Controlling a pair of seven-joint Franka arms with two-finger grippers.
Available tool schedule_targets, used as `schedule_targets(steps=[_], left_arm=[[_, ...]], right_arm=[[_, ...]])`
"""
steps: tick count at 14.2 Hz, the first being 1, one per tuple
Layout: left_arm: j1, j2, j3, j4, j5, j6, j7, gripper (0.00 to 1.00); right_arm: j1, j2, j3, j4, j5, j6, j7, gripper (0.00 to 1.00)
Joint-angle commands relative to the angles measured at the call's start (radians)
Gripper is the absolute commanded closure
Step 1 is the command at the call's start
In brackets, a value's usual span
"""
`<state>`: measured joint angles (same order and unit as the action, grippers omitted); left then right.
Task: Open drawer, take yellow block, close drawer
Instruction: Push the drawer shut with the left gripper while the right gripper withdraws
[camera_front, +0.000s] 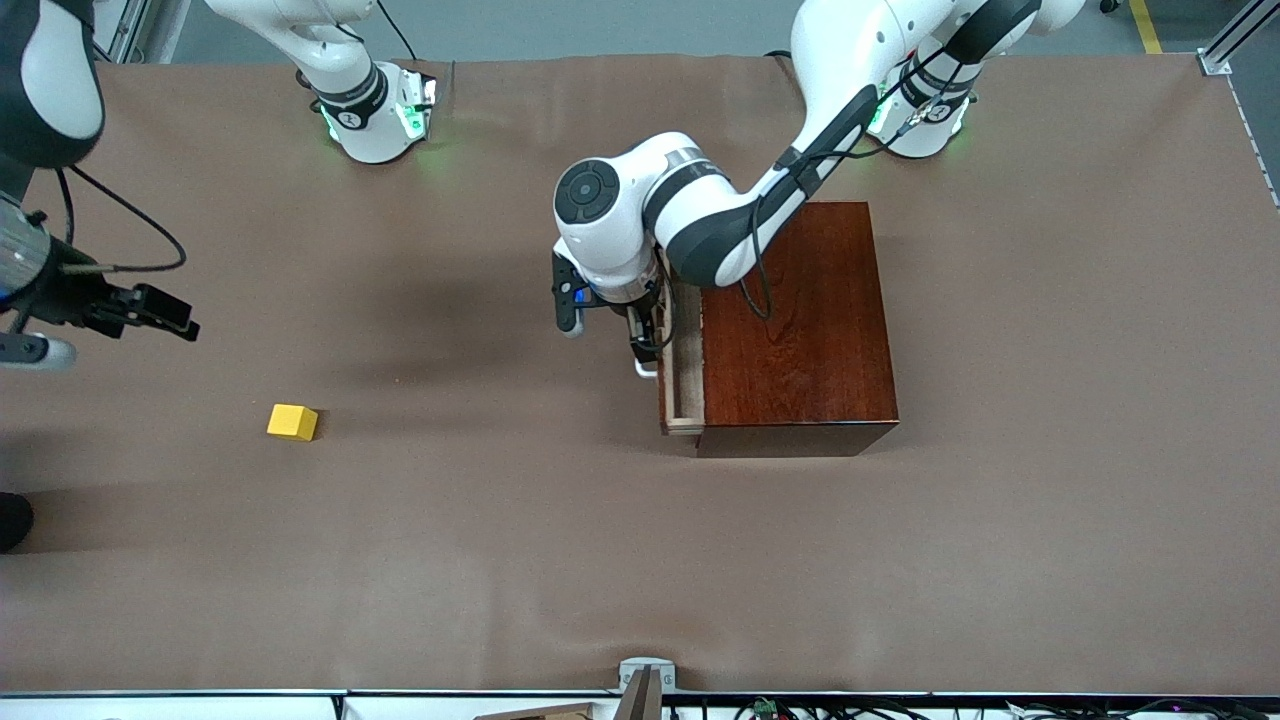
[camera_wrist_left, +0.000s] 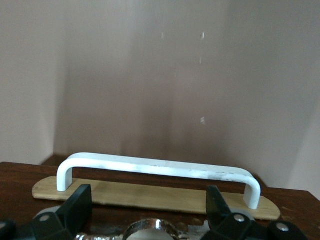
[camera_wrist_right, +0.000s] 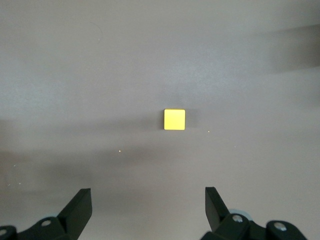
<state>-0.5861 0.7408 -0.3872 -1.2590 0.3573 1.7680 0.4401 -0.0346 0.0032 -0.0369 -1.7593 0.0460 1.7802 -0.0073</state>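
The dark red-brown box (camera_front: 800, 320) stands mid-table with its drawer (camera_front: 684, 360) pulled out a little, so a strip of pale interior shows. My left gripper (camera_front: 645, 345) hangs just above the white handle (camera_front: 646, 371). In the left wrist view the handle (camera_wrist_left: 160, 169) lies past the open left gripper (camera_wrist_left: 149, 202), with nothing between the fingers (camera_wrist_left: 80, 200). The yellow block (camera_front: 292, 422) sits on the bare table toward the right arm's end. My right gripper (camera_front: 170, 312) hovers open over the table beside it. In the right wrist view the block (camera_wrist_right: 174, 119) lies ahead of the gripper (camera_wrist_right: 148, 200).
Both arm bases (camera_front: 375, 120) stand along the table's edge farthest from the front camera. A metal bracket (camera_front: 645, 680) sits at the nearest edge. A dark object (camera_front: 12, 520) pokes in at the right arm's end. Brown tabletop (camera_front: 500, 550) surrounds the block.
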Motion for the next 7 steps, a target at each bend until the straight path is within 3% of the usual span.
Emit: schedule_targets(steps=[1, 7], left_arm=[[0.035, -0.055, 0.005, -0.048, 0.019, -0.085, 0.035, 0.00], [0.040, -0.063, 0.005, -0.043, 0.014, -0.101, -0.001, 0.00]], right_arm=[[-0.002, -0.063, 0.002, -0.068, -0.012, 0.011, -0.002, 0.00], [-0.005, -0.057, 0.000, -0.014, -0.011, -0.028, 0.010, 0.00]])
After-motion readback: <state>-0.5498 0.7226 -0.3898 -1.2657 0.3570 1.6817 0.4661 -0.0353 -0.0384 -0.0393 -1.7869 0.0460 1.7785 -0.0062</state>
